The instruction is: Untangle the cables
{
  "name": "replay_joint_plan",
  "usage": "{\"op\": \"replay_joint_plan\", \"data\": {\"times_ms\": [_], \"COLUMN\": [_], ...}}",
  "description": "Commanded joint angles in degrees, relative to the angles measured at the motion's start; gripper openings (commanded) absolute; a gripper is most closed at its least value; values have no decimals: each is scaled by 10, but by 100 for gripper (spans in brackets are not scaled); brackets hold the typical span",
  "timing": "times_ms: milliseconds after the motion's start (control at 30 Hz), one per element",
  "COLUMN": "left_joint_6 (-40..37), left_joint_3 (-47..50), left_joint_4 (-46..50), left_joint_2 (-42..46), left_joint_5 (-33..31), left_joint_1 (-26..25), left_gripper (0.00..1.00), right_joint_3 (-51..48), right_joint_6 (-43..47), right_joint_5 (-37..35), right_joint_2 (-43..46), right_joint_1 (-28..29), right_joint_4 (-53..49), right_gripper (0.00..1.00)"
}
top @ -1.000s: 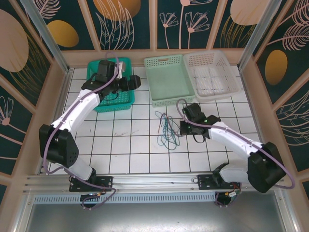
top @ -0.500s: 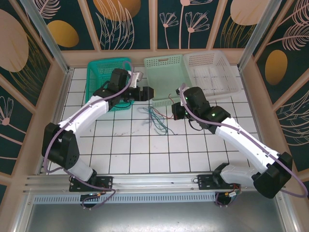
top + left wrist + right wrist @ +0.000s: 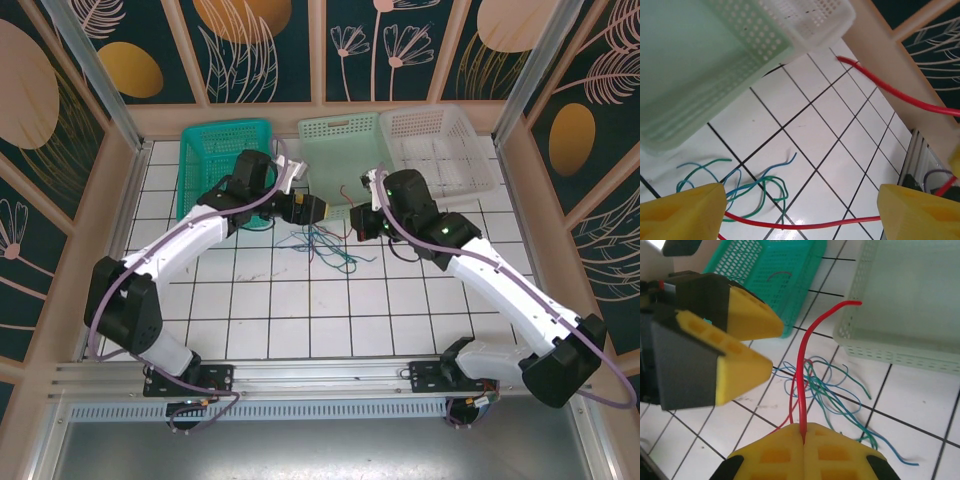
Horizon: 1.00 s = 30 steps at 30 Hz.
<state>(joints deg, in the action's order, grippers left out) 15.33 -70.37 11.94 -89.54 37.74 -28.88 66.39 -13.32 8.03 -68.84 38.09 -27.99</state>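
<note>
Item: thin red wire (image 3: 801,370), pinched in our closed right fingers (image 3: 803,440), standing up from the blue-and-green wire tangle (image 3: 826,390) on the white tiled desk (image 3: 250,290).
Our left fingers (image 3: 682,212) are open, and the red strand crosses their gap.
Handling, as we judge it: grip low beside the tangle, then draw apart slowly.

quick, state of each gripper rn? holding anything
Left gripper: open, gripping nothing; the red cable crosses the gap between its fingers.
Right gripper: closed, holding the red cable.
</note>
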Motion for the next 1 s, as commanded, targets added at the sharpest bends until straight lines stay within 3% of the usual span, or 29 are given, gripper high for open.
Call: {"op": "replay_joint_plan", "data": {"times_ms": [0,367,733,967], "left_joint_6": [-108,-136,-118,-127], "left_joint_3": [4,7,75,64], "left_joint_4": [-22,-52,-98,-100], "left_joint_2": [39,13,29,7], "left_joint_5": [54,73,42,24], "left_joint_1": [-12,-87,-90,-90], "left_gripper": [81,81,77,73], "right_joint_3": [30,41,17,12], "right_joint_6": [16,-1,-49,-61], "right_joint_5": [57,102,154,191], "right_joint_2": [-14,-52,-33,-31], "right_joint_1": [-6,-19,-60,-62], "right_joint_4": [-8,-23,16,28], "right_gripper": [0,0,0,0]}}
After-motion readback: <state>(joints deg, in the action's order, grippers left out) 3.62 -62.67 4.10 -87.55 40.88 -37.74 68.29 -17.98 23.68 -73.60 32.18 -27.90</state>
